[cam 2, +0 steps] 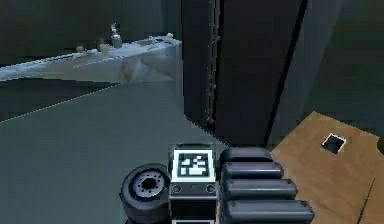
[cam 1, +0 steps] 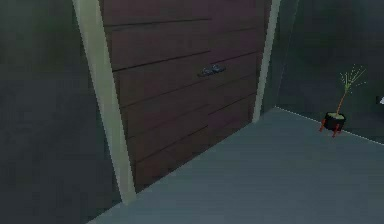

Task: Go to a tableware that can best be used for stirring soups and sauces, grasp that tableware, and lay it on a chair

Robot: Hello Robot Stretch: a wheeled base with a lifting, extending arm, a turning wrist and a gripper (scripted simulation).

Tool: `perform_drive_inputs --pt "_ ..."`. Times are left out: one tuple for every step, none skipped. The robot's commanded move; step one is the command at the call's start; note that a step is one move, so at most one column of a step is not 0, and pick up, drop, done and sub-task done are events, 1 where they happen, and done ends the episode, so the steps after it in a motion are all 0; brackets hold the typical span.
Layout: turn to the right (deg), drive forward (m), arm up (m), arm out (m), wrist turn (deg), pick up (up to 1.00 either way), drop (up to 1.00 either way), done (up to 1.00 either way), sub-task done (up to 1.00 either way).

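At the arm side view's bottom edge sits the arm's end, with a white square marker (cam 2: 195, 165) and dark stacked arm segments (cam 2: 258, 185) to its right. Left of the marker is the gripper's dark round body (cam 2: 148, 190). I cannot make out its far end, so I cannot tell whether it holds anything. On a pale counter (cam 2: 70, 65) at the upper left stand small objects, one a light bottle-like shape (cam 2: 115, 38) and one a tiny blob (cam 2: 80, 48), too small to name.
A dark red-brown panelled door (cam 1: 170, 90) with a handle (cam 1: 212, 70) and a pale frame (cam 1: 100, 100) stands close ahead. A potted plant (cam 1: 340, 105) sits on the floor at the right. A wooden tabletop (cam 2: 320, 170) bears a small dark object (cam 2: 333, 143). A tall dark unit (cam 2: 240, 70) rises beyond the arm.
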Motion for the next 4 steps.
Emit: perform_drive_inputs --pt "0.0 0.3 0.0 0.0 0.0 0.0 0.0 0.0 0.0" --pt "-45.0 0.0 0.0 0.0 0.0 0.0 0.0 0.0 0.0" --pt "-39.0 0.0 0.0 0.0 0.0 0.0 0.0 0.0 0.0" --pt "0.0 0.5 0.0 0.0 0.0 0.0 0.0 0.0 0.0"
